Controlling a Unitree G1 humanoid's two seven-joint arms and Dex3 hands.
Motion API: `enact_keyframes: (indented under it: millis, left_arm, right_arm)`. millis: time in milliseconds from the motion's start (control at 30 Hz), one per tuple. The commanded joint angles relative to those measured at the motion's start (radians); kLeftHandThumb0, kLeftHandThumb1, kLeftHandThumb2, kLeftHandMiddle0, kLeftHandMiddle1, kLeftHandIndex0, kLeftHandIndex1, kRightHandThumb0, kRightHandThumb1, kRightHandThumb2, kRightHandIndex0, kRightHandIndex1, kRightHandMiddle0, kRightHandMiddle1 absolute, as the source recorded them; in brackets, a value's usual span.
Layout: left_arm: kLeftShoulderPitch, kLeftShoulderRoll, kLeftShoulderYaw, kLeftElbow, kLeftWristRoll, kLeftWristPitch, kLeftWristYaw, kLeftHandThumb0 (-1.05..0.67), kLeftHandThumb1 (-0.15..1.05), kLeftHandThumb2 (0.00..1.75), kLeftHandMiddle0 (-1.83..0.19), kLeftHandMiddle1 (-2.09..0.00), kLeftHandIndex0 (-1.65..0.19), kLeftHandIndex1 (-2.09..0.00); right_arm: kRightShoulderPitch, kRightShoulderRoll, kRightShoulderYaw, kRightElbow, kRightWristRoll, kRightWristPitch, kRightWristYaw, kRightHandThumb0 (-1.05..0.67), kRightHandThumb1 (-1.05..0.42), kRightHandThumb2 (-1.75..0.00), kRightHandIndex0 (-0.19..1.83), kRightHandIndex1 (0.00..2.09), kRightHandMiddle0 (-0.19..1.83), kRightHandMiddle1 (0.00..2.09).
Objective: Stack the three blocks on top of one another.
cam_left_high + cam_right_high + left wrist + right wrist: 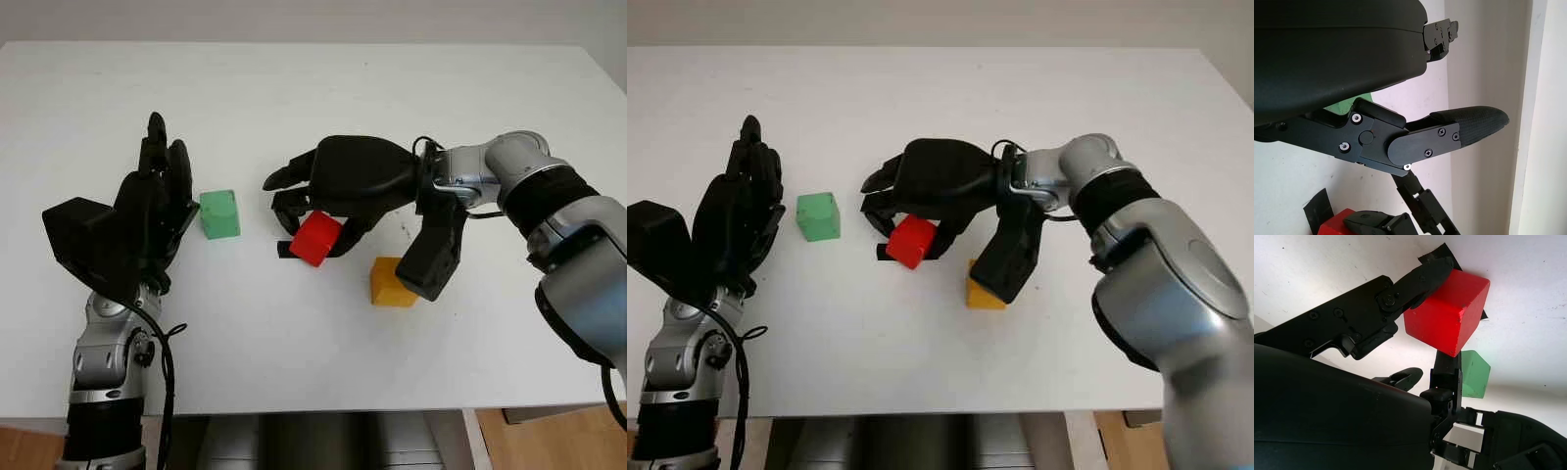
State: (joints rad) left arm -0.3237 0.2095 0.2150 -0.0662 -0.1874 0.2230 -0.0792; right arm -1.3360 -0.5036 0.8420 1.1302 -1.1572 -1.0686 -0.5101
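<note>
Two blocks are sitting on the white table [294, 88], with a red block held near the middle: a green block [219, 213] toward the left, and an orange block [390, 283] to the right of the red one and nearer the robot.

Reaching in from the right, the right hand [333, 186] is arching over the red block, and its black fingers [1415, 281] are closed around it. In the right wrist view one finger is pressing along a side of the red cube while another is against the opposite side, so the hand is gripping it. The block looks tilted, with one corner tipped up; whether it is fully off the table or grazing it is hard to tell from these angles. A small piece of black tape [1437, 252] is lying on the table beneath the red block.

The green block is standing flat, well apart from the red one, with the left hand [152, 211] just beside it on the side away from the red block. That hand is holding nothing and is open, its fingers pointing up and away from the robot.

The orange block is sitting partly hidden behind the right forearm's black housing [436, 250].
</note>
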Motion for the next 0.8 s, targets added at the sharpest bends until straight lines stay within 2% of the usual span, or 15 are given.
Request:
enact_keyframes:
  millis: [0,467,633,767]
  left_arm:
    - [0.012,-0.003,-0.001,-0.014,0.004,-0.010,0.002,-0.77,1.05,0.65,0.19,0.00,0.19,0.00]
    - [0.016,-0.006,-0.003,-0.023,0.005,-0.003,0.011,-0.77,1.05,0.66,0.19,0.00,0.19,0.00]
    - [0.016,-0.004,-0.002,-0.014,0.000,-0.014,0.003,-0.77,1.05,0.66,0.19,0.00,0.19,0.00]
    - [0.016,-0.008,-0.002,-0.017,0.001,-0.006,0.009,-0.78,1.05,0.65,0.19,0.00,0.19,0.00]
  right_arm:
    - [-0.023,0.005,0.007,-0.009,-0.005,0.001,-0.009,-0.58,-0.89,-0.06,0.49,0.05,0.53,1.46]
    - [-0.021,0.009,0.010,-0.003,0.000,0.013,0.008,-0.60,-0.89,-0.05,0.48,0.04,0.51,1.47]
    - [-0.020,0.005,0.004,-0.011,0.009,0.037,0.059,-0.70,-0.89,-0.06,0.39,0.02,0.25,1.26]
    - [-0.011,-0.001,-0.006,-0.030,0.022,0.060,0.101,-0.78,-0.88,-0.06,0.35,0.02,0.19,1.03]
